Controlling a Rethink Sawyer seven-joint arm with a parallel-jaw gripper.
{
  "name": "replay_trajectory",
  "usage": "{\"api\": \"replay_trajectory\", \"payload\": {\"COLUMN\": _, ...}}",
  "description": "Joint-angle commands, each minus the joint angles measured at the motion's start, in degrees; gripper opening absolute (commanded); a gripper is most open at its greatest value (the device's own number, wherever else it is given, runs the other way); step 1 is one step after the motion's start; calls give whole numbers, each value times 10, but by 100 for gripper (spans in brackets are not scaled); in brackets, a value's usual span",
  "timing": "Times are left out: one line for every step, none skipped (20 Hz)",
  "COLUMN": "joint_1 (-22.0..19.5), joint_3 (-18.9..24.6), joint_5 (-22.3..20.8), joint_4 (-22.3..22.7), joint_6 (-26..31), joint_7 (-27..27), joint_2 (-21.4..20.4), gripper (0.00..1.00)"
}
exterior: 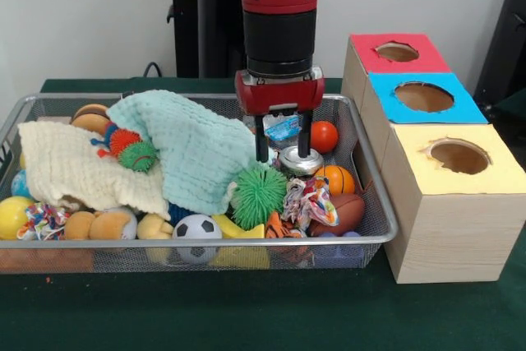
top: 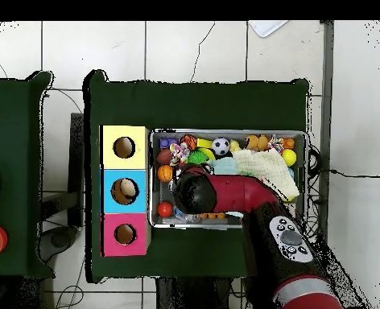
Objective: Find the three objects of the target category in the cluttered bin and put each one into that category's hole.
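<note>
The wire-mesh bin (exterior: pixel 197 242) is full of toys and cloths. One spotted white fabric piece (exterior: pixel 308 201) lies knotted near the bin's front right, just in front of a silver can (exterior: pixel 297 160). A second (exterior: pixel 41 221) lies at the front left corner. A third does not show. My gripper (exterior: pixel 283 141) hangs open and empty over the can, behind the first piece. The yellow-topped box's hole (exterior: pixel 459 156) is to the right of the bin; it also shows in the overhead view (top: pixel 124 147). There the arm (top: pixel 225 193) hides the gripper.
A mint cloth (exterior: pixel 193 150) and a cream cloth (exterior: pixel 74 166) cover the bin's left and middle. A green spiky ball (exterior: pixel 258 193), soccer ball (exterior: pixel 197 229), basketball (exterior: pixel 335 178), brown football (exterior: pixel 345 213) and red ball (exterior: pixel 324 136) crowd the gripper. Blue-topped (exterior: pixel 423 98) and red-topped (exterior: pixel 397 53) boxes stand behind the yellow one.
</note>
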Motion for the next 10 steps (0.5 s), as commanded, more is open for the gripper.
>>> {"api": "replay_trajectory", "payload": {"joint_1": -18, "joint_3": 49, "joint_5": 16, "joint_4": 17, "joint_6": -28, "joint_7": 77, "joint_2": 50, "gripper": 100}}
{"api": "replay_trajectory", "payload": {"joint_1": -20, "joint_3": 51, "joint_5": 13, "joint_4": 14, "joint_6": -41, "joint_7": 78, "joint_2": 60, "gripper": 100}}
{"api": "replay_trajectory", "payload": {"joint_1": -19, "joint_3": 51, "joint_5": 10, "joint_4": 7, "joint_6": -50, "joint_7": 78, "joint_2": 69, "gripper": 100}}
{"api": "replay_trajectory", "payload": {"joint_1": -17, "joint_3": 48, "joint_5": 9, "joint_4": 3, "joint_6": -57, "joint_7": 81, "joint_2": 74, "gripper": 100}}
{"api": "replay_trajectory", "payload": {"joint_1": -14, "joint_3": 45, "joint_5": 7, "joint_4": -3, "joint_6": -63, "joint_7": 81, "joint_2": 80, "gripper": 100}}
{"api": "replay_trajectory", "payload": {"joint_1": -10, "joint_3": 42, "joint_5": 7, "joint_4": -7, "joint_6": -66, "joint_7": 82, "joint_2": 82, "gripper": 100}}
{"api": "replay_trajectory", "payload": {"joint_1": -7, "joint_3": 38, "joint_5": 7, "joint_4": -11, "joint_6": -69, "joint_7": 83, "joint_2": 84, "gripper": 100}}
{"api": "replay_trajectory", "payload": {"joint_1": -6, "joint_3": 37, "joint_5": 8, "joint_4": -10, "joint_6": -72, "joint_7": 84, "joint_2": 83, "gripper": 100}}
{"api": "replay_trajectory", "payload": {"joint_1": -6, "joint_3": 38, "joint_5": 11, "joint_4": -10, "joint_6": -72, "joint_7": 85, "joint_2": 83, "gripper": 100}}
{"api": "replay_trajectory", "payload": {"joint_1": -5, "joint_3": 39, "joint_5": 14, "joint_4": -10, "joint_6": -73, "joint_7": 86, "joint_2": 83, "gripper": 100}}
